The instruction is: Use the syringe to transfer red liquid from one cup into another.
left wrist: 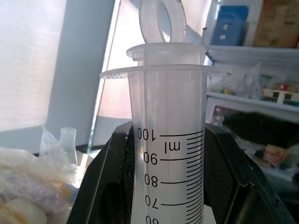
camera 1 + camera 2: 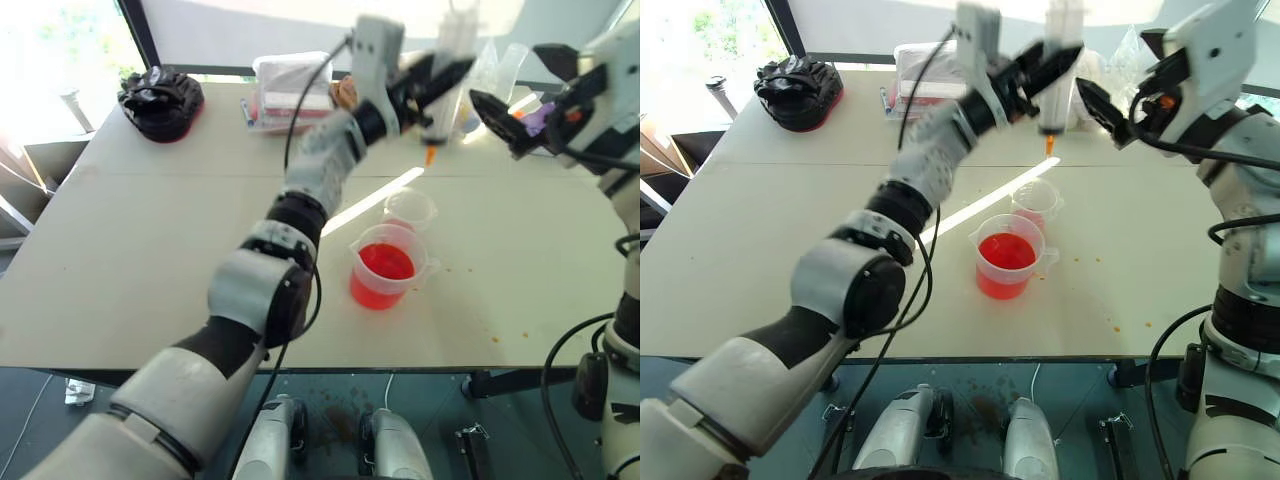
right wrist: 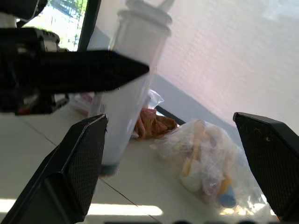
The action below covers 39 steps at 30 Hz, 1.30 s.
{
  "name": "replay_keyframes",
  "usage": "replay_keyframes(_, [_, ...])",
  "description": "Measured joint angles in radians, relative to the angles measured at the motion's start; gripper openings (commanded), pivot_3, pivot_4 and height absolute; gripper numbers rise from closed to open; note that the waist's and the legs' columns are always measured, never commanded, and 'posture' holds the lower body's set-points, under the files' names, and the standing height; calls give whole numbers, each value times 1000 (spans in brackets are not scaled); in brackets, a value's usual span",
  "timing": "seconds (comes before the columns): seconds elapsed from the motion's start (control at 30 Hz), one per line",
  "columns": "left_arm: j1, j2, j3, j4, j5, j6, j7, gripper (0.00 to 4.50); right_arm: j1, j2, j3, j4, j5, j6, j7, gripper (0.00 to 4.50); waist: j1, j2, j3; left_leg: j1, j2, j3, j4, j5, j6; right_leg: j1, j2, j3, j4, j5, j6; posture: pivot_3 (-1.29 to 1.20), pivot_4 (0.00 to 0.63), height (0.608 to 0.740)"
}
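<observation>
My left gripper [image 2: 1045, 65] is shut on the syringe [image 2: 1054, 110], holding it upright in the air with its orange tip [image 2: 430, 155] pointing down. In the left wrist view the barrel [image 1: 170, 154] looks clear, and the ring-topped plunger sits fully pushed in. Below the tip and slightly nearer me stands the smaller cup [image 2: 410, 210], with a faint red tint low inside. In front of it is the larger spouted cup [image 2: 385, 270], about half full of red liquid [image 2: 385, 262]. My right gripper [image 2: 525, 90] hangs open just right of the syringe, nothing between its fingers.
A black bundle [image 2: 160, 100] lies at the table's back left. A clear box [image 2: 290, 90] and crumpled plastic bags [image 3: 205, 163] crowd the back edge behind the syringe. Small orange drips spot the table [image 2: 150, 250] right of the cups.
</observation>
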<state>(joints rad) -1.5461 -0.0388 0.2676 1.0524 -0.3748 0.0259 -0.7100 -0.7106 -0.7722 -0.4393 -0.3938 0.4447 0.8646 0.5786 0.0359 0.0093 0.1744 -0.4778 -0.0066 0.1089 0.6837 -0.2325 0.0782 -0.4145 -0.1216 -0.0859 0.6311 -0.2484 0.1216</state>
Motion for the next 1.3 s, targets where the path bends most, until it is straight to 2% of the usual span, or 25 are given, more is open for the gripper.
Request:
replay_keyframes(0.1, [30, 140, -26, -89, 18, 164, 16, 1497, 83, -76, -149, -71, 134, 133, 43, 4463, -1, 1, 0, 2, 1, -1, -1, 0, 0, 2, 1, 0, 0, 0, 0, 0, 150, 740])
replay_keyframes(0.23, [171, 313, -137, -226, 84, 456, -16, 1497, 278, -153, -278, -116, 246, 237, 131, 4463, 0, 1, 0, 3, 0, -1, 0, 0, 0, 4, 1, 0, 0, 0, 0, 0, 150, 740])
replay_keyframes(0.3, [241, 365, -193, -315, 92, 677, -20, 1497, 377, -184, -294, -136, 274, 246, 181, 4463, 5, 0, 0, 3, 0, -2, 1, 0, 0, 5, 1, 0, 0, 0, 0, 0, 150, 740])
replay_keyframes(0.33, [283, 390, -220, -390, 86, 848, -8, 1497, 432, -198, -299, -155, 296, 251, 214, 4463, 3, 0, 0, 3, 0, -2, 1, 0, 0, 5, 1, 0, 0, 0, 0, 0, 150, 740])
replay_keyframes(0.5, [415, 405, -243, -636, 54, 1315, 83, 1497, 542, -234, -298, -203, 373, 261, 293, 4463, 3, -1, 0, 3, 0, -3, 1, 1, -1, 5, 1, 1, 0, 0, 0, 0, 150, 740])
replay_keyframes(0.6, [446, 372, -221, -754, 36, 1479, 149, 1497, 594, -236, -281, -230, 407, 254, 321, 4463, 4, -1, 0, 4, 0, -4, 2, 1, -1, 6, 1, 1, 0, 0, 0, 0, 150, 740])
replay_keyframes(0.67, [458, 346, -216, -780, 36, 1509, 180, 1497, 609, -236, -267, -231, 412, 243, 328, 4463, 4, -1, 0, 5, 0, -4, 1, 1, -2, 6, 1, 1, 0, 0, 0, 0, 150, 740])
replay_keyframes(0.73, [491, 299, -209, -793, 43, 1522, 238, 2456, 614, -237, -239, -230, 411, 222, 326, 4500, 2, -1, 0, 6, 0, -4, 1, 1, -3, 7, 1, 1, 1, 0, 0, 0, 150, 740])
replay_keyframes(0.8, [512, 278, -202, -792, 58, 1518, 280, 3219, 617, -237, -226, -230, 411, 206, 320, 4500, 1, -1, 0, 6, 1, -4, 1, 1, -4, 6, 1, 1, 1, 0, 0, 0, 150, 740])
replay_keyframes(0.83, [518, 274, -196, -792, 64, 1515, 300, 3817, 624, -237, -221, -230, 410, 197, 317, 4500, 1, -1, 0, 6, 1, -4, 0, 2, -4, 6, 1, 1, 1, 0, 0, 0, 150, 740])
replay_keyframes(0.9, [525, 272, -172, -790, 71, 1497, 331, 4456, 642, -237, -198, -231, 404, 184, 312, 4500, 3, -1, 0, 6, 1, -4, 0, 2, -5, 6, -1, 2, 1, 0, 0, 0, 150, 740])
replay_keyframes(1.0, [533, 275, -158, -784, 85, 1438, 363, 4456, 654, -236, -186, -231, 401, 165, 298, 4500, 4, -1, 0, 6, 1, -4, 0, 1, -7, 6, -2, 2, 1, 0, 0, 0, 150, 740])
replay_keyframes(1.1, [576, 306, -181, -807, 92, 1300, 342, 4456, 653, -222, -195, -225, 396, 149, 259, 4500, 2, -1, 0, 6, 1, -4, 0, 0, -8, 5, -3, 2, 1, 0, 0, 0, 150, 740])
replay_keyframes(1.2, [678, 378, -205, -934, 91, 1094, 257, 4456, 642, -145, -252, -181, 363, 116, 154, 4500, 1, 0, 0, 6, 1, -3, -2, 1, -9, 4, -4, 3, 0, 0, -1, 0, 150, 740])
replay_keyframes(1.3, [807, 400, -144, -1102, 32, 994, 196, 4456, 672, -70, -336, -159, 307, 47, 70, 4500, 5, 0, -1, 7, 0, -3, -4, 1, -10, 5, -4, 2, -1, 0, -1, 0, 150, 740])
